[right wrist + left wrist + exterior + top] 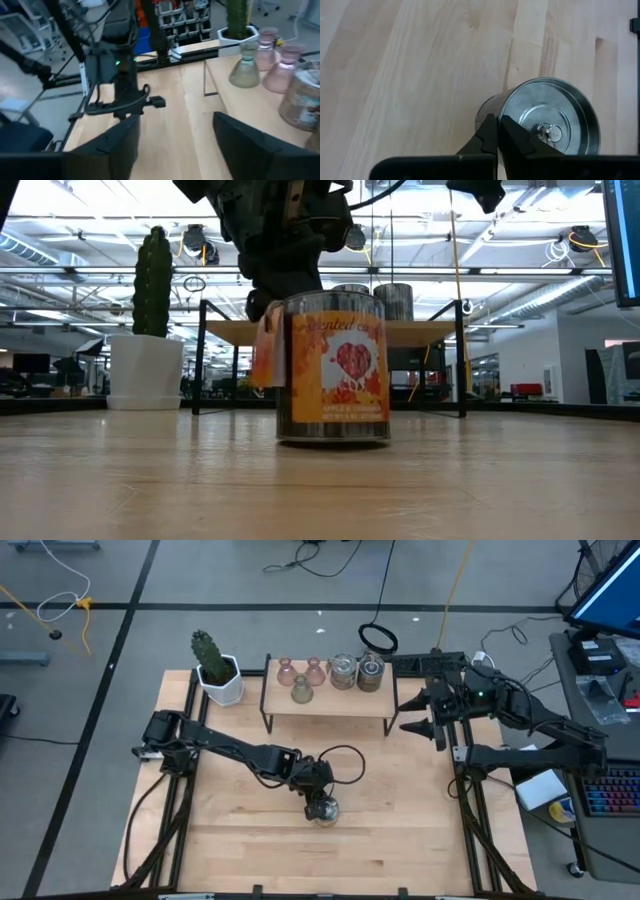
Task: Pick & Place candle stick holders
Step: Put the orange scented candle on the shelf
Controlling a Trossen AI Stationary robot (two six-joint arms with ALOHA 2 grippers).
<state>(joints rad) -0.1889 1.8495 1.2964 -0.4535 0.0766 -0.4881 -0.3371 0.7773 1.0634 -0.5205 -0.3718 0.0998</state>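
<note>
A silvery-lidded holder with an orange label point(332, 370) stands upright on its base on the wooden table point(400, 810), near the front centre point(324, 810). My left gripper point(317, 790) is right over it, shut on its top. On a low shelf point(325, 706) at the back stand two pink glass holders point(286, 671) point(315, 669), an olive-green one point(301, 690) and two silvery ones point(343, 671) point(370, 672). My right gripper point(425, 718) hovers open and empty off the shelf's right end. My left gripper point(498, 135) comes from above, pointing down, at the rim of the holder's metal lid point(506, 112). One finger point(485, 135) is outside the rim and the other point(517, 142) lies over the lid, with almost no gap between them. The holder stands upright on the table.
A white pot with a green cactus point(220, 678) stands at the shelf's left end. Black frame rails point(470, 810) run along the table's left and right sides. Bare wood lies between the shelf and the holder point(400, 770).
</note>
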